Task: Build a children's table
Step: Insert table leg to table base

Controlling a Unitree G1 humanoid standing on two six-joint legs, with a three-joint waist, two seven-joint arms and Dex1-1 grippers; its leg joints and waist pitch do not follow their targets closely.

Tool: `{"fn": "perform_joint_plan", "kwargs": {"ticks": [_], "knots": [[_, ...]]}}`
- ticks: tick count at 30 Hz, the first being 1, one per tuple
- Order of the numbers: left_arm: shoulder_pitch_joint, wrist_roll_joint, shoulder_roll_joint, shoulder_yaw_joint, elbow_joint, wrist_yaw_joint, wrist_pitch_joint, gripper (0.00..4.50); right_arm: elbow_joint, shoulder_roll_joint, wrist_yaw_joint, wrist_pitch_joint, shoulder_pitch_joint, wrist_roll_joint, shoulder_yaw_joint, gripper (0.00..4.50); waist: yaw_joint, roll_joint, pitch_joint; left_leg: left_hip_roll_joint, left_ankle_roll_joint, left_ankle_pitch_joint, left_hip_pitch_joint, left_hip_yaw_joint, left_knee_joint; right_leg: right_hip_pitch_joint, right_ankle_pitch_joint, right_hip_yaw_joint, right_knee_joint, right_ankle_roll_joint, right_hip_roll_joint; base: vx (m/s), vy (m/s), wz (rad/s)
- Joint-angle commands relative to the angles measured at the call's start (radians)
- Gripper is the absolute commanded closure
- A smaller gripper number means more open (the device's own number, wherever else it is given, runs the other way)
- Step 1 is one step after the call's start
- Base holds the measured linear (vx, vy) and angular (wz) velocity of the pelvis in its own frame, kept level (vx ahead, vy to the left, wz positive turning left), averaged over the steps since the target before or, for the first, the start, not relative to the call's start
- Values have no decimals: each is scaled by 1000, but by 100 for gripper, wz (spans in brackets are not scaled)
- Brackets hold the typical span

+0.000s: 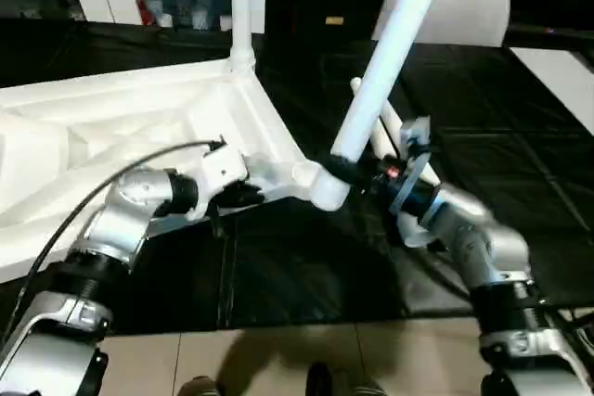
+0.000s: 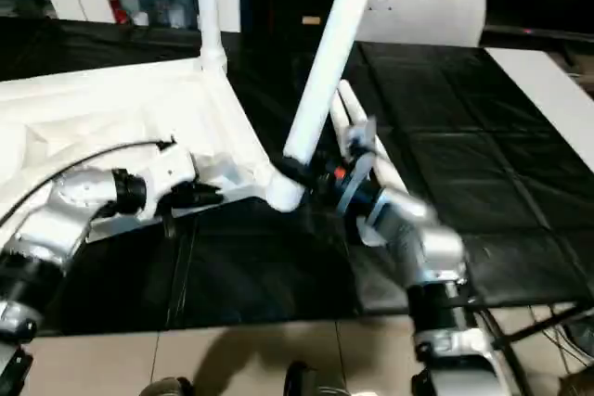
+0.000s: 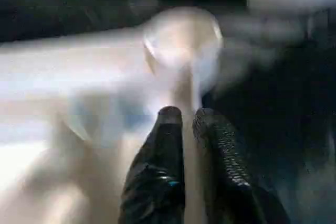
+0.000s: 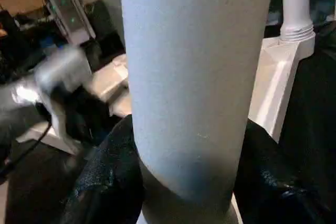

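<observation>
The right hand is clamped around the base of a long white leg, its black fingers pressed to both sides of the shaft just above the near corner socket of the upturned tabletop. The leg leans away from upright, so it looks not yet seated. The left hand is moving quickly over the tabletop's near edge beside that socket, fingers nearly together with only a slim gap; I cannot tell whether they pinch a rib, simply press, or do neither.

The tabletop lies ribbed side up on the black-covered bench, toward its left side. A second leg stands upright in the far corner socket, and spare legs lie on the bench just behind the right hand.

The parts look like light, stiff, smooth plastic. The leg could slip or lever if held high, so gripping low near the socket seems sound.

The right wrist view shows the wrap around the shaft and the far leg's collar; the head views show the leg's tilt.
</observation>
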Motion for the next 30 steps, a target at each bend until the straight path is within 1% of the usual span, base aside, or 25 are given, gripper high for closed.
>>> {"fn": "perform_joint_plan", "kwargs": {"ticks": [1, 2, 3, 4, 5, 6, 7, 8, 9, 10, 11, 12, 13, 14, 15, 16, 17, 18, 19, 21, 23, 24, 25, 27, 30], "knots": [[-31, -60, -8, 42, -36, -12, 0, 358, -27, -14, -13, 13, -13, -11, -4, 260, 9, 7, -90, 16, 78, -103, 2, 14, -54, 71, -207, 56, -45, -199, -60, 75, -32, 0], [-42, -87, -17, 60, -38, -14, 7, 353, -31, -16, -21, 19, -14, -14, 1, 260, 12, 4, -97, 15, 91, -57, -2, 14, -51, 81, -130, 57, -32, -217, -58, 75, -32, 0], [-42, -87, -17, 60, -38, -14, 7, 351, -31, -16, -21, 19, -14, -14, 1, 260, 14, 2, -98, 13, 98, -31, -2, 15, -49, 82, -86, 57, -26, -226, -56, 67, -23, 0], [-66, -146, -34, 92, -43, -20, 55, 347, -42, -22, -42, 30, -12, -22, 14, 260, 15, 0, -99, 9, 112, 4, -2, 18, -45, 82, -18, 59, -18, -244, -53, 53, -11, 1], [-71, -154, -36, 97, -42, -20, 62, 338, -44, -23, -46, 32, -11, -23, 17, 260, 18, -1, -98, 8, 127, 25, -4, 18, -42, 84, 19, 59, -14, -257, -53, 53, -11, 1], [-135, -116, -64, 118, 9, 115, 92, 325, -45, -25, -62, 32, -13, -38, 31, 260, 16, -3, -98, 8, 135, 17, -5, 18, -39, 85, 15, 58, -14, -254, -50, 0, 0, 0], [-140, -109, -66, 118, 13, 128, 92, 325, -45, -25, -63, 31, -13, -40, 33, 260, 20, -2, -99, 7, 136, 10, -3, 17, -38, 85, -1, 56, -16, -249, -52, 0, 0, 0], [-196, -41, -91, 118, 53, 275, 110, 315, -45, -25, -76, 19, -15, -75, 55, 260, 19, -4, -99, 9, 132, -8, -6, 16, -38, 88, -46, 55, -21, -226, -50, 0, 0, 0], [-211, -30, -103, 118, 56, 309, 122, 309, -44, -26, -82, 13, -16, -92, 65, 260, 23, -3, -95, 11, 118, -32, -4, 14, -38, 87, -111, 54, -28, -204, -55, 0, 0, 0], [-222, -28, -118, 120, 51, 333, 137, 298, -44, -26, -87, 6, -16, -110, 75, 260, 25, -2, -94, 11, 110, -40, -5, 14, -39, 89, -143, 54, -31, -195, -57, 0, 0, 0], [-227, -31, -125, 121, 47, 342, 145, 289, -44, -27, -90, 3, -16, -119, 80, 260, 26, -6, -90, 11, 91, -63, -7, 14, -41, 88, -213, 53, -40, -172, -56, 0, 0, 0], [-231, -31, -134, 119, 40, 352, 152, 289, -44, -27, -94, 7, -17, -123, 84, 260, 26, -6, -89, 11, 81, -74, -7, 14, -42, 88, -246, 52, -42, -161, -57, 0, 0, 0], [-247, -25, -178, 103, 7, 393, 177, 283, -46, -28, -114, 33, -21, -137, 100, 260, 27, -6, -91, 13, 68, -85, -4, 14, -41, 86, -282, 53, -45, -146, -57, 0, 0, 0], [-252, -25, -196, 94, -12, 404, 185, 283, -44, -28, -123, 35, -23, -143, 105, 260, 29, -7, -92, 14, 65, -83, -1, 14, -40, 83, -288, 53, -47, -143, -56, 0, 0, 0], [-261, -39, -238, 75, -64, 409, 210, 281, -32, -24, -147, 29, -30, -156, 108, 260, 33, -6, -95, 17, 63, -70, -1, 13, -39, 83, -262, 54, -42, -157, -59, 0, 0, 0], [-264, -48, -251, 68, -82, 408, 220, 281, -26, -23, -157, 24, -32, -161, 108, 260, 33, -6, -96, 18, 64, -62, -1, 14, -38, 82, -241, 55, -39, -167, -58, 0, 0, 0], [-267, -55, -264, 62, -97, 408, 228, 281, -21, -21, -165, 20, -34, -164, 107, 260, 33, -10, -93, 16, 68, -71, -4, 15, -38, 81, -238, 53, -41, -171, -54, 0, 0, 0], [-271, -58, -275, 50, -116, 408, 232, 281, -14, -21, -168, 11, -37, -171, 107, 260, 36, -6, -95, 15, 64, -87, -5, 13, -37, 83, -261, 51, -41, -167, -56, 0, 0, 0], [-275, -72, -292, 34, -154, 401, 254, 281, -2, -20, -177, 3, -40, -181, 107, 260, 34, -8, -95, 15, 62, -95, -7, 13, -37, 84, -272, 51, -44, -162, -57, 0, 0, 0], [-278, -88, -319, 3, -221, 394, 284, 281, 16, -16, -189, -13, -46, -195, 107, 260, 35, -8, -96, 14, 50, -117, -12, 12, -33, 84, -341, 47, -51, -136, -60, 0, 0, 0], [-274, -98, -331, -10, -255, 385, 304, 281, 21, -14, -194, -17, -47, -200, 107, 260, 33, -8, -93, 13, 49, -132, -10, 14, -32, 78, -382, 46, -59, -117, -54, -32, 1, -1], [-266, -102, -337, -25, -284, 371, 316, 281, 25, -10, -202, -22, -48, -204, 107, 260, 32, -6, -93, 14, 46, -140, -9, 13, -32, 77, -394, 45, -59, -112, -55, 0, 0, 0], [-258, -101, -341, -36, -310, 362, 328, 281, 28, -7, -210, -25, -49, -206, 107, 260, 32, -7, -94, 14, 45, -147, -10, 13, -32, 76, -415, 44, -63, -101, -54, 0, 0, 0], [-249, -100, -344, -47, -332, 353, 337, 281, 31, -3, -219, -30, -51, -208, 107, 260, 29, -7, -92, 12, 41, -169, -11, 12, -32, 73, -451, 40, -69, -79, -52, 0, 0, 0], [-237, -89, -335, -52, -349, 367, 333, 281, 33, 6, -232, -35, -58, -204, 101, 260, 29, -5, -95, 11, 40, -175, -9, 11, -30, 71, -470, 39, -72, -59, -50, 0, 0, 0]]}}
